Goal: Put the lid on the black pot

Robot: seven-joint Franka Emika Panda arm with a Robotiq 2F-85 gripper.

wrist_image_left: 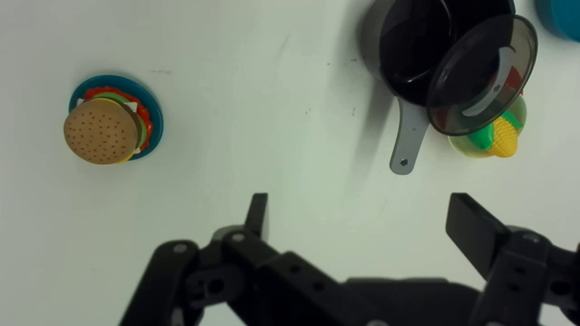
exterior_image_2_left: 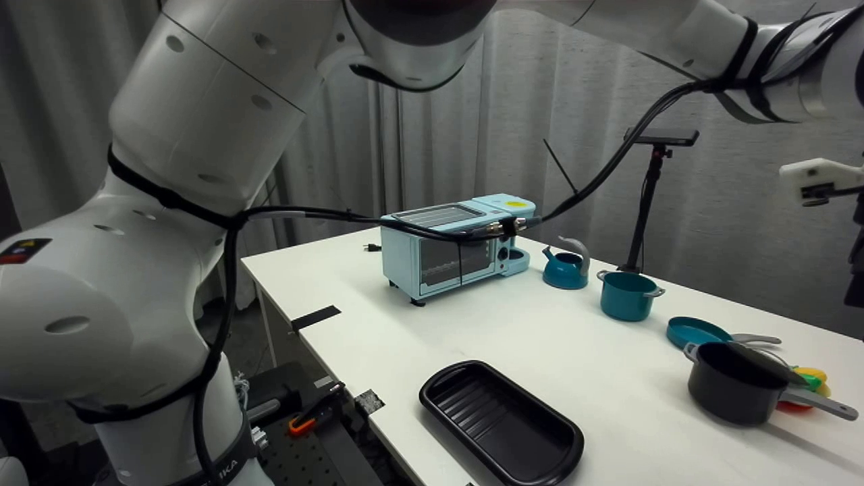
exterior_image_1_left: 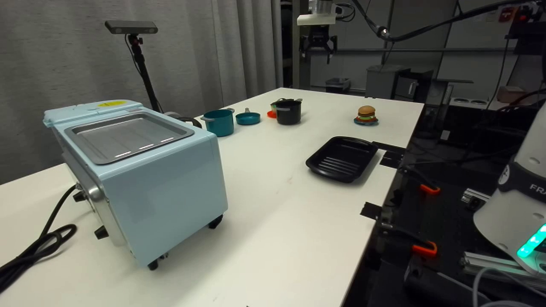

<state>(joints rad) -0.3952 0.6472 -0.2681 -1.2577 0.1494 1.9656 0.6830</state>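
Released, its jaws set wide apart, the claw [wrist_image_left: 358, 215] hangs above the white desk [exterior_image_1_left: 264, 204]. The smoky see-through lid [wrist_image_left: 482, 74] tilts at the rim of the black pot [wrist_image_left: 410, 50], covering part of its mouth in the wrist view; whether it leans on the rim alone is hard to tell. Toy corn [wrist_image_left: 505, 138] peeks out just beyond the lid's edge there, while the toy burger [wrist_image_left: 102, 131] sits well apart on a blue-green plate [wrist_image_left: 157, 120].

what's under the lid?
In the wrist view, the tilted, see-through lid covers part of the black pot; a red patch shows through it, and toy corn shows past its edge. What the red belongs to is unclear; whatever props up the lid is hidden.
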